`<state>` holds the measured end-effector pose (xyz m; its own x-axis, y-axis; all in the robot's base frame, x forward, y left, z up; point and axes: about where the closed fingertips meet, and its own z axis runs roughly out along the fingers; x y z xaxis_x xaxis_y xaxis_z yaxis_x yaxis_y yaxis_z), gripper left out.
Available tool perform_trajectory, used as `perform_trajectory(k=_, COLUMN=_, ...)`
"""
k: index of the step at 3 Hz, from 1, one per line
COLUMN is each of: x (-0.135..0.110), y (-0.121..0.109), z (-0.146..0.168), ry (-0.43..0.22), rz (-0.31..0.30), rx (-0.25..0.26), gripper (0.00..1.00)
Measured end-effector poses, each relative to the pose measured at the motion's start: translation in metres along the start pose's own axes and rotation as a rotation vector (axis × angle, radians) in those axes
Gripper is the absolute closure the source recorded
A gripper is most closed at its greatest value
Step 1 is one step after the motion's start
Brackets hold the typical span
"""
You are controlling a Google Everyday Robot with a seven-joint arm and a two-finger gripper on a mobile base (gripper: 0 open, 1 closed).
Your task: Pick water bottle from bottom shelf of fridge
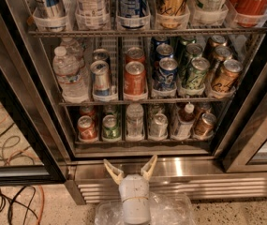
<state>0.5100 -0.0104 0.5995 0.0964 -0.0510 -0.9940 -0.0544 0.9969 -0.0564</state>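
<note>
The fridge (245, 125) stands open in front of me, with wire racks full of drinks. On the bottom shelf (142, 142) the water bottle (135, 121), small, clear and ribbed with a white cap, stands upright in the middle lane. A green can (109, 127) is on its left and a silver can (158, 125) on its right. My gripper (130, 167) is below the shelf, in front of the steel sill and almost straight under the bottle. Its two cream fingers are spread open and hold nothing.
A white-capped bottle with an amber neck (184, 121) and a brown can (204, 124) stand further right, a red can (87, 128) at the left. Larger clear bottles (70, 74) fill the middle rack's left side. Cables (11, 200) lie on the floor at left. The slatted grille (217, 187) runs below.
</note>
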Motion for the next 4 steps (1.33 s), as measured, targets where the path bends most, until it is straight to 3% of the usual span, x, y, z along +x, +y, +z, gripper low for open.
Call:
perform_trajectory(k=2, x=-0.009, y=-0.013, z=0.016, ry=-0.073, rz=-0.009, rx=0.029, gripper=0.0)
perform_trajectory(k=4, x=-0.002, y=-0.012, z=0.021, ry=-0.109, rz=-0.007, rx=0.046, gripper=0.0)
